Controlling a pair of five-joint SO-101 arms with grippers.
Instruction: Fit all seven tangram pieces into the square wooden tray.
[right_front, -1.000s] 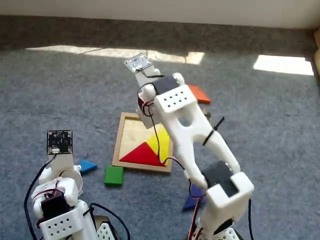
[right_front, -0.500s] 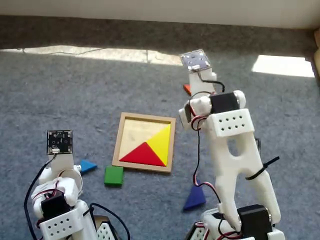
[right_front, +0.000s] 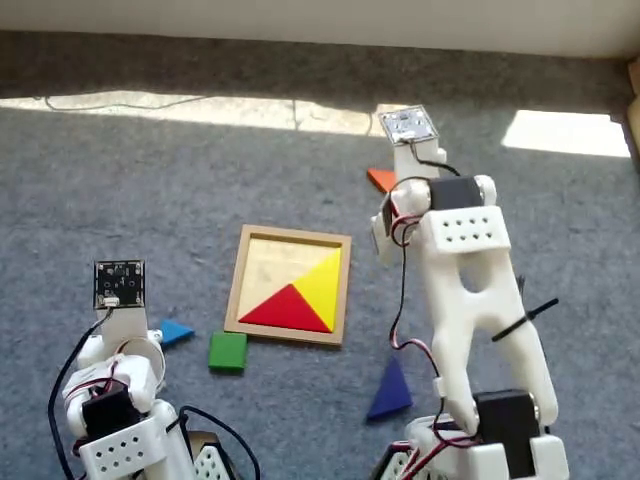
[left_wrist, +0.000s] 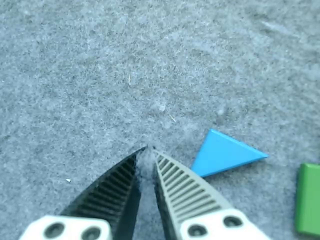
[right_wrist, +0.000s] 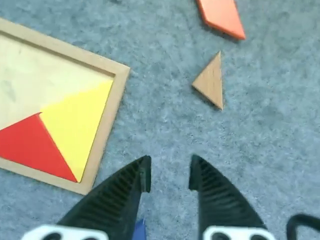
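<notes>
Just beside the square wooden tray (right_wrist: 105, 120), the right gripper (right_wrist: 169, 167) hangs parted and empty, short of the tan triangle (right_wrist: 212, 80). Lying thin on the carpet (right_wrist: 280, 125), that piece could skid away as the jaws close. The left gripper (left_wrist: 149, 152) sits closed beside the light-blue triangle (left_wrist: 222, 152).

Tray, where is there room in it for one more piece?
The tray's far-left half is bare wood, bordered by its rim, the red triangle and the yellow triangle. The near-right corner is crowded: those two lie edge to edge and fill it.
</notes>
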